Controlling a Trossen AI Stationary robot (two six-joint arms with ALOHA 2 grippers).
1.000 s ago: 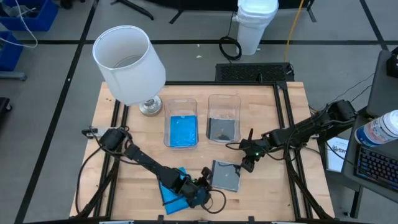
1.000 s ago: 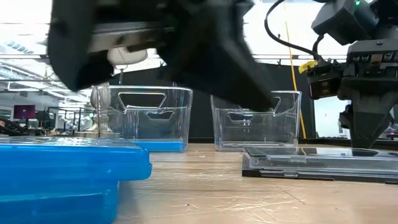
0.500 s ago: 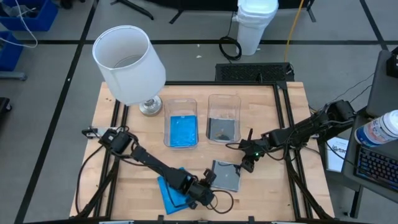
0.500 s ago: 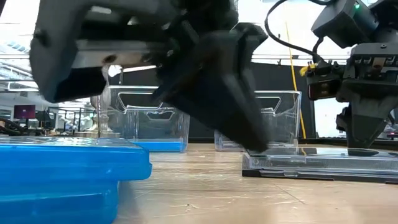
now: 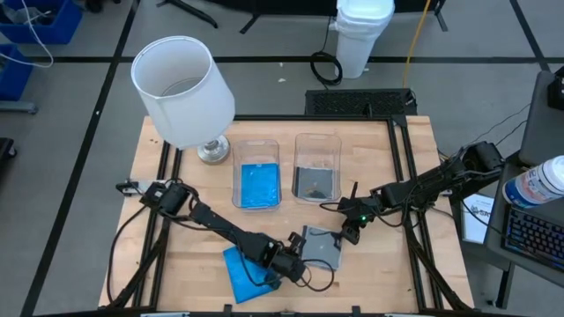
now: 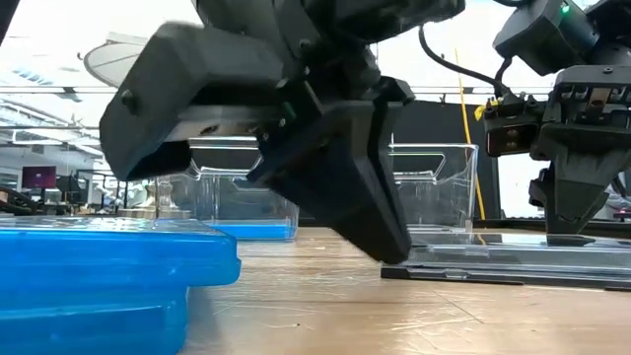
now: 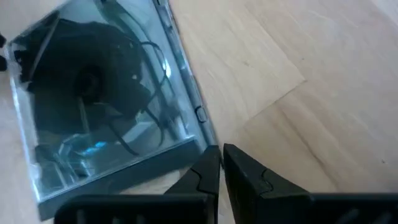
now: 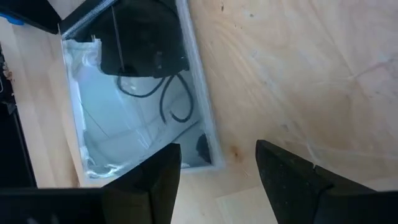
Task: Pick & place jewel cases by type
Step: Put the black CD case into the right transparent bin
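At table front, grey case (image 5: 322, 249) flat between left gripper (image 5: 292, 255), pinched shut and empty at its edge, and right gripper (image 5: 349, 232), half open. Risk: closed tips shoving case, arms clashing. Count: two tubs, blue stack (image 5: 244, 272), one loose grey.

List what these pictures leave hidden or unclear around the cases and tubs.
- Grey case, low view: its left end is behind the left gripper.
- Blue cases, high view: the left arm crosses them, so their count is unclear.
- Right tub, high view: its dark contents are too small to count.
- Blue cases, low view: cut off by the left and bottom edges.
- Right gripper, right wrist view: body cut off by the bottom edge.
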